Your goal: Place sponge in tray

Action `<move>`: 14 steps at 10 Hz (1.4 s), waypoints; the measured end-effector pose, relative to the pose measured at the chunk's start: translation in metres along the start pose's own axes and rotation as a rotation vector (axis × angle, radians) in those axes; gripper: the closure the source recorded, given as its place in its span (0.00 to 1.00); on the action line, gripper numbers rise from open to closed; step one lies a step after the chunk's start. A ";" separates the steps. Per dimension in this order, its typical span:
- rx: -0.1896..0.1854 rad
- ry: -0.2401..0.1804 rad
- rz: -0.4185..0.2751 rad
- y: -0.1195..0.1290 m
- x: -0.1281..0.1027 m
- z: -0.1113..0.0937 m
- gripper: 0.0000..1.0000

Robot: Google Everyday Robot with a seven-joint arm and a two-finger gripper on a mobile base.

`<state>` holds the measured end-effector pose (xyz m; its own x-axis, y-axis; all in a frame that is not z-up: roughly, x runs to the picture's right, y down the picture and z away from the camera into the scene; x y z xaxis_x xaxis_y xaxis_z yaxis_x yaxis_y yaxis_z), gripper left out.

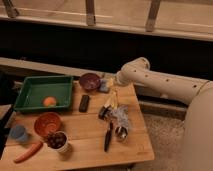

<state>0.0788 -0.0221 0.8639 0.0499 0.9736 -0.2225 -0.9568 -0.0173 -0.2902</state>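
Note:
The sponge [104, 86] is a small blue-grey block lying on the wooden table just right of the purple bowl [90, 81]. The green tray [30, 86] sits at the table's back left with an orange object [49, 101] inside it. My gripper [110, 81] is at the end of the white arm [160, 84] that reaches in from the right. It is well above the table's back edge, right beside or over the sponge. Whether it touches the sponge cannot be told.
A black bar [84, 103] lies right of the tray. An orange bowl [47, 123], a cup of dark bits [59, 141], a blue cup [19, 133] and a carrot [27, 152] are at the front left. Utensils [108, 136], crumpled foil [120, 117] and a yellow item [113, 101] are mid-right.

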 end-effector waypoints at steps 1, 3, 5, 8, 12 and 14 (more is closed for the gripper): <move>-0.028 0.007 0.001 0.003 -0.001 0.006 0.34; -0.047 0.013 0.001 0.000 -0.001 0.009 0.34; -0.050 0.015 -0.002 0.003 -0.001 0.011 0.34; -0.039 0.013 0.020 -0.006 -0.003 0.022 0.34; -0.077 0.048 -0.025 0.012 -0.018 0.059 0.34; -0.079 0.072 -0.025 0.003 -0.017 0.071 0.34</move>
<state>0.0549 -0.0226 0.9332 0.0970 0.9553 -0.2794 -0.9296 -0.0133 -0.3684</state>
